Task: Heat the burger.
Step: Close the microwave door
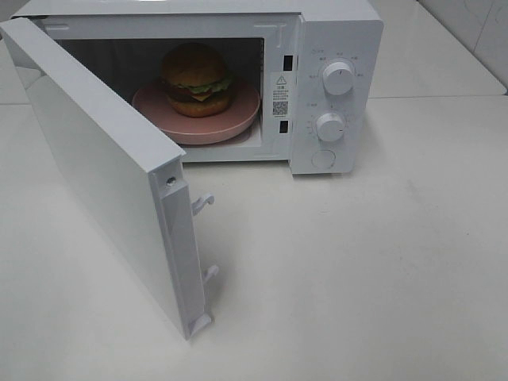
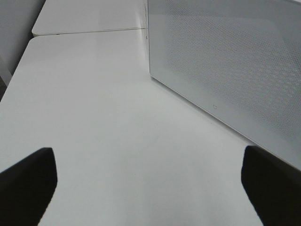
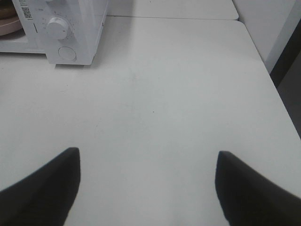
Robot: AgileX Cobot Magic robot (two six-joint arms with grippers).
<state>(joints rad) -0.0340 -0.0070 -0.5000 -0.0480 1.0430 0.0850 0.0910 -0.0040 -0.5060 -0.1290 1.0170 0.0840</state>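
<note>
The burger (image 1: 197,78), a domed golden-brown bun with lettuce and filling, sits on a pink plate (image 1: 238,119) inside the white microwave (image 1: 337,48). The microwave door (image 1: 103,175) stands wide open, swung out toward the front left. Neither gripper shows in the exterior high view. In the left wrist view my left gripper (image 2: 149,188) is open and empty over the bare table, with the door's outer face (image 2: 225,61) just ahead. In the right wrist view my right gripper (image 3: 148,188) is open and empty, well away from the microwave's control panel (image 3: 63,33).
Two round knobs (image 1: 339,78) (image 1: 329,126) and a round button (image 1: 324,159) sit on the microwave's right panel. The white table (image 1: 357,278) stretches in front; its right edge (image 3: 263,61) shows in the right wrist view. A seam between tables (image 2: 89,32) shows beyond the left gripper.
</note>
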